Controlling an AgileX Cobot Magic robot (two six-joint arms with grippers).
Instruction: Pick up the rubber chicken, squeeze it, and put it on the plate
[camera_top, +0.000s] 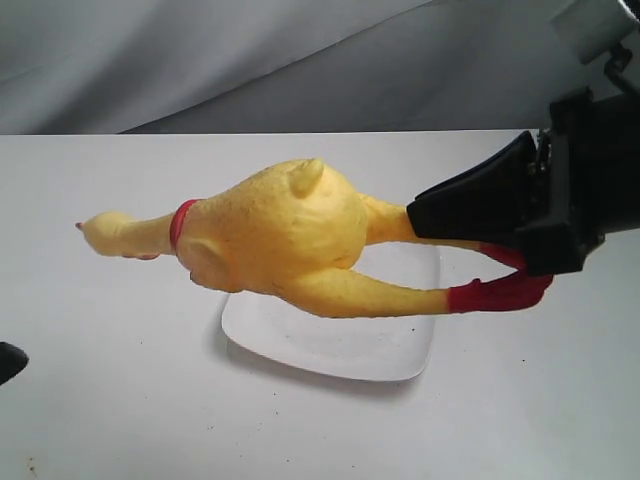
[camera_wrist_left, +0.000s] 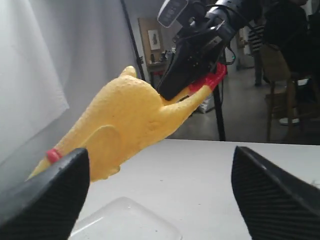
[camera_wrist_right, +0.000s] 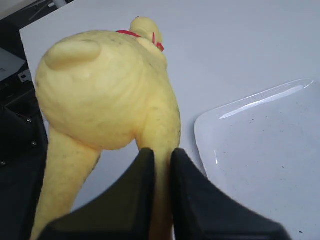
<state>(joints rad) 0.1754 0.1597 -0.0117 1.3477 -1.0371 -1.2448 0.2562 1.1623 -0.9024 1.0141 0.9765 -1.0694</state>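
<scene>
The yellow rubber chicken (camera_top: 280, 235) hangs level in the air above the white plate (camera_top: 340, 345), head to the left, red feet to the right. My right gripper (camera_top: 425, 215) is shut on one of its legs; in the right wrist view the leg (camera_wrist_right: 162, 145) is pinched between the black fingers (camera_wrist_right: 135, 195), and the plate (camera_wrist_right: 265, 155) lies beside it. The other leg hangs free. My left gripper (camera_wrist_left: 160, 190) is open and holds nothing; it faces the chicken (camera_wrist_left: 125, 125) and the plate corner (camera_wrist_left: 125, 220). Only a dark tip (camera_top: 10, 360) of the left gripper shows at the exterior view's left edge.
The white table (camera_top: 120, 400) carries the plate alone. A grey cloth backdrop (camera_top: 250, 60) hangs behind the far edge. In the left wrist view, stands and chairs (camera_wrist_left: 280, 100) fill the room beyond the table.
</scene>
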